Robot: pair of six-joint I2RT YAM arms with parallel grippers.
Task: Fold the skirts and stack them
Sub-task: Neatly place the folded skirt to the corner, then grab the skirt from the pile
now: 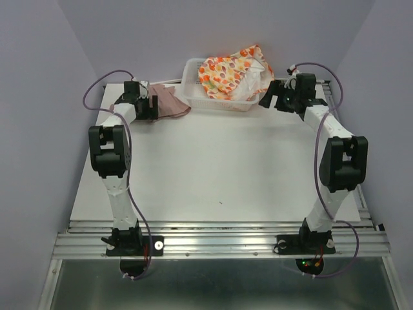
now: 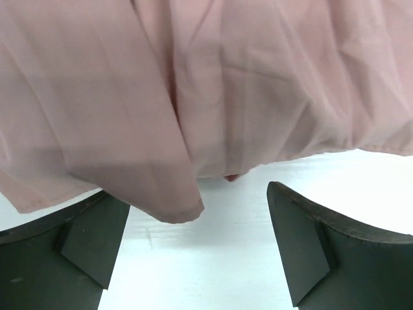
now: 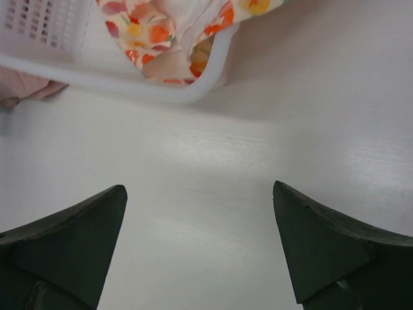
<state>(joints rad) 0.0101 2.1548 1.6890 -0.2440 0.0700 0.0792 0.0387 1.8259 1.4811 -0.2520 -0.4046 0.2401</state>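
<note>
Pink skirt (image 1: 169, 103) lies crumpled on the table (image 1: 213, 168) at 11 o'clock, just beside the white mesh basket (image 1: 191, 82). Print skirt (image 1: 231, 72) is heaped in the basket at 12 o'clock and spills over the rim. Left gripper (image 1: 150, 106) sits at the pink skirt's edge with jaws spread wide. A fold droops between the fingers, nothing pinched. Right gripper (image 1: 274, 97) is at 1 o'clock by the basket's corner, high over the table, jaws wide, holding nothing.

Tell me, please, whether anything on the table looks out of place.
The printed skirt sits bunched in the white basket, spilling over its right rim; the pink skirt lies crumpled beside it. Neither is folded.
</note>
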